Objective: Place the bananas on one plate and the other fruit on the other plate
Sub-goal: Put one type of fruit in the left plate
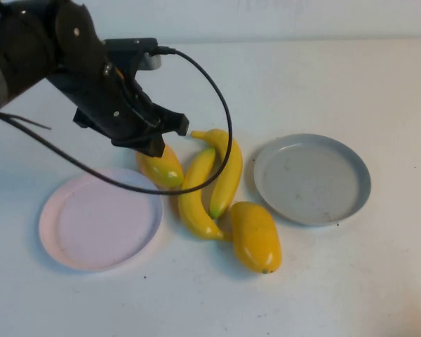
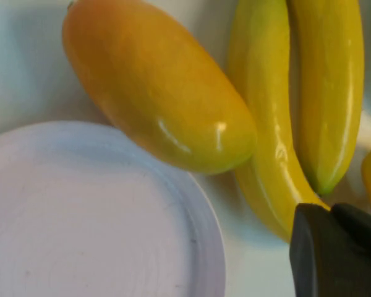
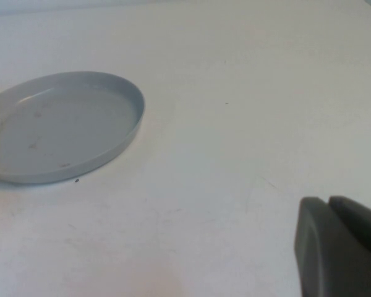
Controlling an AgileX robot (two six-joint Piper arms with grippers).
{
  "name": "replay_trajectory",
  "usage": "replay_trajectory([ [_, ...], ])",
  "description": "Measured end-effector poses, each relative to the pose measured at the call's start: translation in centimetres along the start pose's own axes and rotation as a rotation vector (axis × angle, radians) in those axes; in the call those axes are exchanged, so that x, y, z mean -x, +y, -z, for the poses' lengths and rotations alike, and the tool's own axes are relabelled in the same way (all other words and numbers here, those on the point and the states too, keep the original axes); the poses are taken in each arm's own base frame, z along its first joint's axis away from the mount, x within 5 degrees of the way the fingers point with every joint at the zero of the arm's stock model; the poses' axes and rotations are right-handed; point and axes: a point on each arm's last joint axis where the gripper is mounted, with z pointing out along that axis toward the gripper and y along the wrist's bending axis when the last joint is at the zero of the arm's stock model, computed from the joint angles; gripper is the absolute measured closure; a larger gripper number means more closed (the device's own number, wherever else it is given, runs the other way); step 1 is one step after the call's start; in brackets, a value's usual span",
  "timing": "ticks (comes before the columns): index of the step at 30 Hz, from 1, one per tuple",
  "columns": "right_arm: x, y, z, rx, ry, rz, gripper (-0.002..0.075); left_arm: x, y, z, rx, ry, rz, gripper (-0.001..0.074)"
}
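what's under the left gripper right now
The shut left gripper hangs over one mango beside the pink plate, holding nothing. The arm covers that mango's far end. The shut right gripper is over bare table near the grey plate.

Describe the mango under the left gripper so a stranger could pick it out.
Start at the pink plate. Just beyond its far rim, under the shut left gripper, lies a plump oval mango. Unlike the other mango, it touches the bananas on the pink plate's side.
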Motion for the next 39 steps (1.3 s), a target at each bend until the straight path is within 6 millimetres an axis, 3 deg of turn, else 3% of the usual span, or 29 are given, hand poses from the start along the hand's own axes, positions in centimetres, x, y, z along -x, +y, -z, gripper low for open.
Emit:
replay_trajectory([
  [4, 0.0, 0.0, 0.0, 0.000, 0.000, 0.000, 0.0743, 1.8, -0.1, -0.1, 0.005, -0.006, -0.016, 0.0645],
  [6, 0.0, 0.0, 0.0, 0.000, 0.000, 0.000, 0.0743, 2.3, -0.1, -0.5, 0.010, 0.005, -0.021, 0.0531],
  [10, 0.0, 0.0, 0.0, 0.000, 0.000, 0.000, 0.0743, 3.4, 0.4, -1.9, 0.041, 0.008, 0.017, 0.0189],
  [13, 0.0, 0.0, 0.0, 0.000, 0.000, 0.000, 0.0743, 3.7, 0.8, -3.2, 0.071, 0.006, 0.104, 0.0086],
  [20, 0.0, 0.0, 0.0, 0.000, 0.000, 0.000, 0.0743, 3.7, 1.6, -6.6, 0.100, 0.040, 0.188, 0.0066],
  [39, 0.0, 0.0, 0.0, 0.000, 0.000, 0.000, 0.0743, 3.9, 2.9, -10.2, 0.162, 0.025, 0.176, 0.0066],
])
